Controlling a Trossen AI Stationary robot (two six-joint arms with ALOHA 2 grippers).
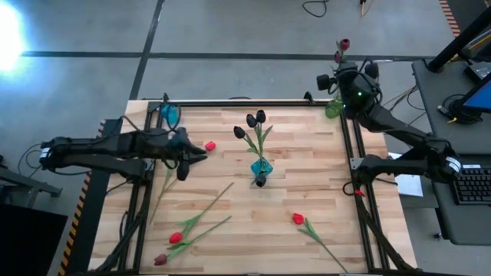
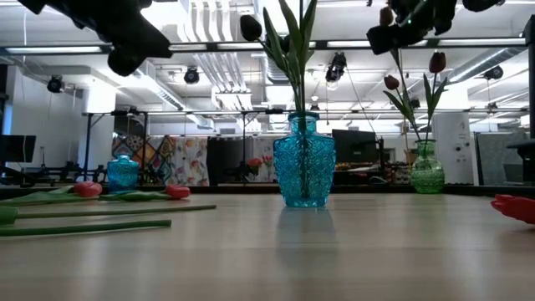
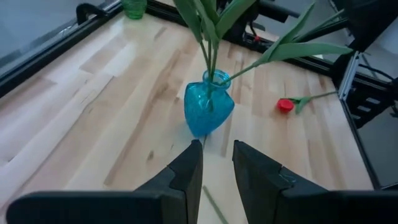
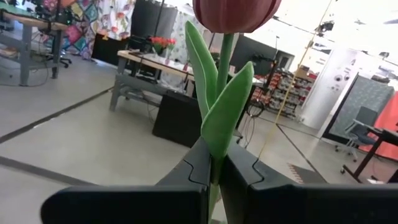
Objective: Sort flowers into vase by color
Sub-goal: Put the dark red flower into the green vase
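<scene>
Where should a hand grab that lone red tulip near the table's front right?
Probably mid-stem, from straight above. The red tulip lies flat with its thin stem running toward the table's front edge, nothing close beside it, so fingers can straddle the stem.

1. Three vases: a large blue vase [image 1: 261, 167] mid-table, a small blue vase [image 1: 170, 116] at the far left corner from it, and a green vase [image 1: 334, 108] at the far right corner.
2. Four black tulips [image 1: 255, 119] stand in the large blue vase.
3. Several red tulips [image 1: 176, 238] lie loose on the table around the large blue vase.
4. Two grippers: left gripper [image 1: 201, 154] and right gripper [image 1: 337, 80].
</scene>
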